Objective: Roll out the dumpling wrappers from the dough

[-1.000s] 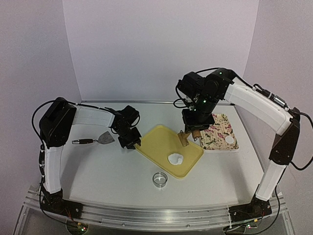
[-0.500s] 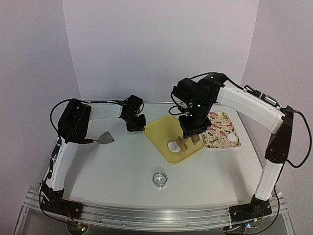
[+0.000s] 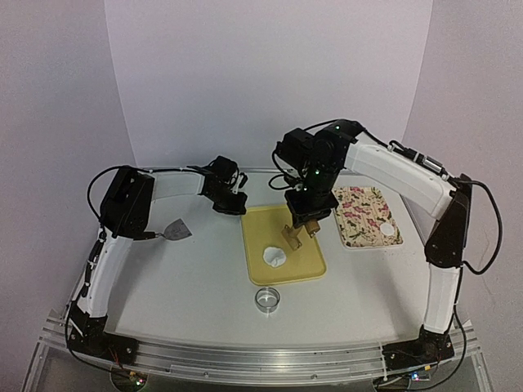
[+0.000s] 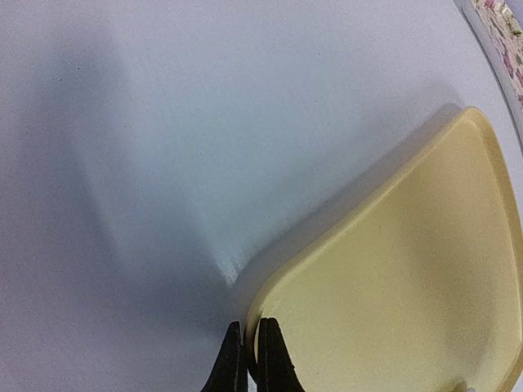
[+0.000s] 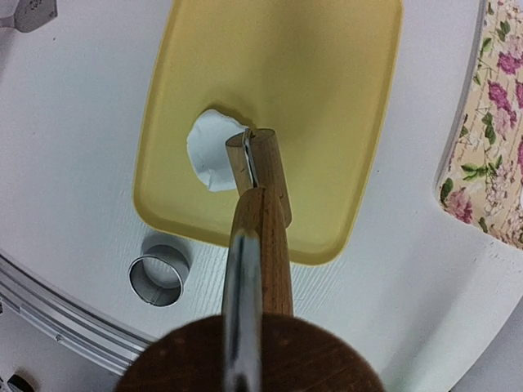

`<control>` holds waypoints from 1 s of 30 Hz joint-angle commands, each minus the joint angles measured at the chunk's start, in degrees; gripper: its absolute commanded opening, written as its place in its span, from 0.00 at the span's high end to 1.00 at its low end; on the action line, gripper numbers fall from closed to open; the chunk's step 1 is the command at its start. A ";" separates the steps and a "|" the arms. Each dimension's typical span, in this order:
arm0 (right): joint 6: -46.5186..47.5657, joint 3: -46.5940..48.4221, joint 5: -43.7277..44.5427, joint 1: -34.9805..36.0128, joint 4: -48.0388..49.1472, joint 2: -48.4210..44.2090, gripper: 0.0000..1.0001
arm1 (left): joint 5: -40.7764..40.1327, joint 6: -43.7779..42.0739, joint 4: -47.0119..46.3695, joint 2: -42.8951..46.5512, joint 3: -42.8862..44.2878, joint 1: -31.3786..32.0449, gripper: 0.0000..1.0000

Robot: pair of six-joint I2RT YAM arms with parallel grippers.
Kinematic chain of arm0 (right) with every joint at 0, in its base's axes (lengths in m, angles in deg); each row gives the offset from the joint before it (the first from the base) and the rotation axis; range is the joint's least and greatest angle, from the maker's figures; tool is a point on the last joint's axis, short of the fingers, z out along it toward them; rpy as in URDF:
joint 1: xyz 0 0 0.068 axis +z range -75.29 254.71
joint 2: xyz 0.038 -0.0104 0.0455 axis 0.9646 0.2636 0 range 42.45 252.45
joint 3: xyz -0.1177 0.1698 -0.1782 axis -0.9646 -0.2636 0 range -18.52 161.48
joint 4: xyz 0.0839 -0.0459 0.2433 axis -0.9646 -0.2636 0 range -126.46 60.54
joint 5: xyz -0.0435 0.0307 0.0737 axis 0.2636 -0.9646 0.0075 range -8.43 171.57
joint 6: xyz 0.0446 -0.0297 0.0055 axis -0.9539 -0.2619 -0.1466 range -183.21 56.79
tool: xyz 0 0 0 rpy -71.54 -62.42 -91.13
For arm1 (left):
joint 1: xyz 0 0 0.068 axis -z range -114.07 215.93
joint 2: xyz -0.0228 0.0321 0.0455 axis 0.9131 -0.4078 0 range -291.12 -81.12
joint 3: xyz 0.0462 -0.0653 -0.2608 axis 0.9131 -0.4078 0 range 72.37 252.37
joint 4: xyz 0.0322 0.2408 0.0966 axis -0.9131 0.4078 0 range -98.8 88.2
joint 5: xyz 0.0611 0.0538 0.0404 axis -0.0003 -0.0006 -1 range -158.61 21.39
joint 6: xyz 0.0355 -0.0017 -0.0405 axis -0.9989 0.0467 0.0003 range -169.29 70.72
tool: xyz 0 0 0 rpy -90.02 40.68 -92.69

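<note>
While pinched at its far left corner, holds a single piece of white dough (image 3: 274, 257) a little left of its middle: thus the yellow board (image 3: 304, 261), flat on the table (image 3: 188, 278). Just beside it on the right, a floral tray (image 3: 359, 214) carrying one dumpling wrapper (image 3: 387, 230) near its front right corner. In front of the board, apart from it, a ring cutter (image 3: 267, 299) resting on the table. Well off to the left, a scraper (image 3: 176, 230) lying flat.

Of the wrapper on the tray: small, round, flat and white, clean-edged against the flower pattern. Of the dough on the board: white too, but uneven in outline, with a ragged right edge and a lumpier surface.

Left gripper (image 4: 249, 363): fingers all but pressed together, nipping the thin rim of the board's corner. Right gripper (image 3: 309, 222): clamped on a wooden rolling pin (image 5: 261, 220), tilted down over the board, its lower end at the dough's right edge. Impossible to tell whether touching the dough or just above it.
</note>
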State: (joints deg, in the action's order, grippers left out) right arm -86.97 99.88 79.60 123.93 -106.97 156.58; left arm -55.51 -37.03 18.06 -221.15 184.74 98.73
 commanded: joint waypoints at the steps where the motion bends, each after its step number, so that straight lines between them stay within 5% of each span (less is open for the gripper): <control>1: 2.78 2.88 -2.57 0.57 -12.55 2.05 1.00 | 3.42 -3.92 1.59 -1.19 -0.73 -0.01 1.00; 30: 3.74 2.81 -8.02 2.30 -12.19 7.19 1.00 | 2.11 -1.95 1.45 -1.06 1.06 -0.01 1.00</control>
State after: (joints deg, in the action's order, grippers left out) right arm -84.03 101.09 71.18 125.91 -106.84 163.11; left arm -53.38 -38.83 18.23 -221.26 184.74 98.71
